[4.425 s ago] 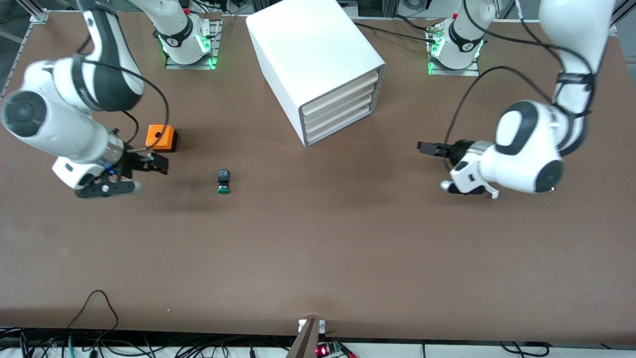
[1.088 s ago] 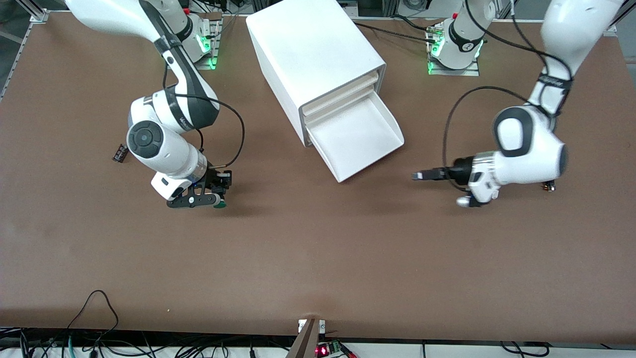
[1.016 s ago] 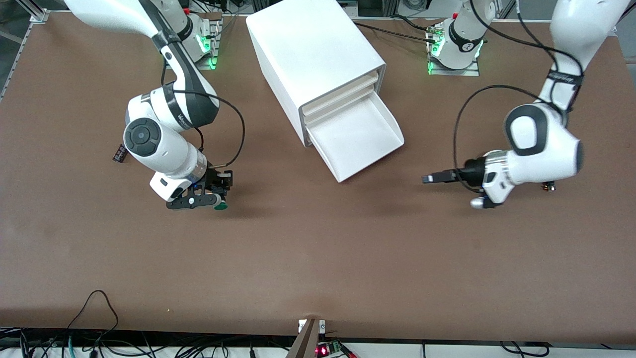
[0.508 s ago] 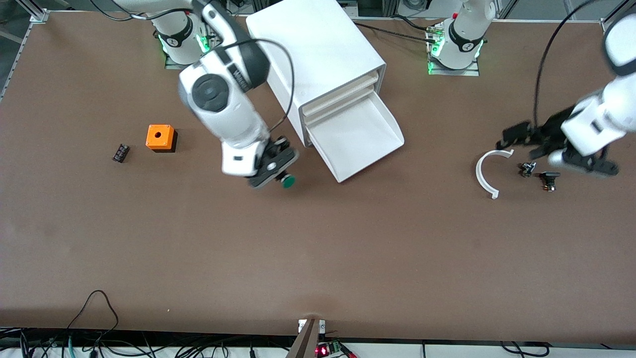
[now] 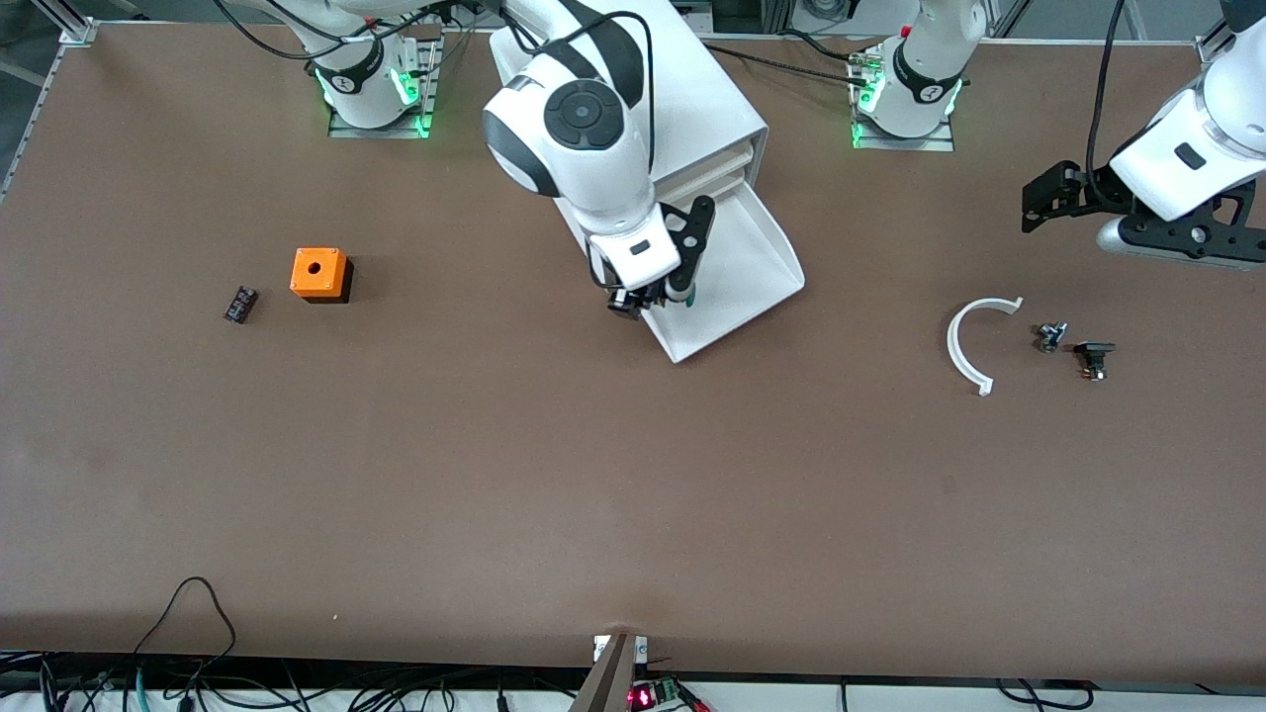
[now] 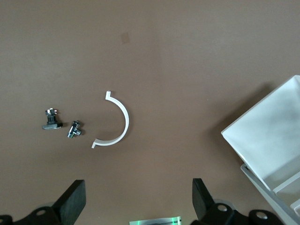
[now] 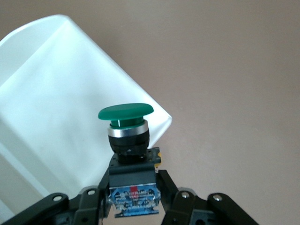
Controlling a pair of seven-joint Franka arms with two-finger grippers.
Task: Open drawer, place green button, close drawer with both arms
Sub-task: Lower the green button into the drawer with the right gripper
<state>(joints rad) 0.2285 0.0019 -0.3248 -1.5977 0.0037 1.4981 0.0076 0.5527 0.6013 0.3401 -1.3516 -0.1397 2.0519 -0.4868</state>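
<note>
White cabinet at top centre of the front view, one only, with one drawer pulled out toward the lower right. Two arms. One button. One orange cube and one small black block at middle left of the front view. One white arc and two small metal parts at middle right.

Right gripper over the drawer's corner nearest the right arm's end, clamped tight on the button's black body, arm reaching in from the upper left base. Left gripper up in the air at the upper right edge of the front view, over bare table, fingers spread as wide as they go, holding nothing; arc, both metal parts and a drawer corner seen below in the left wrist view.

Button: round dark-green domed cap, silver ring under it, black cylindrical body, bluish label with a red mark at the base, gripped between the black fingers. Cap set against the drawer's white floor in the right wrist view, near its rounded front corner. In the front view only a sliver of green showing beside the gripper.
</note>
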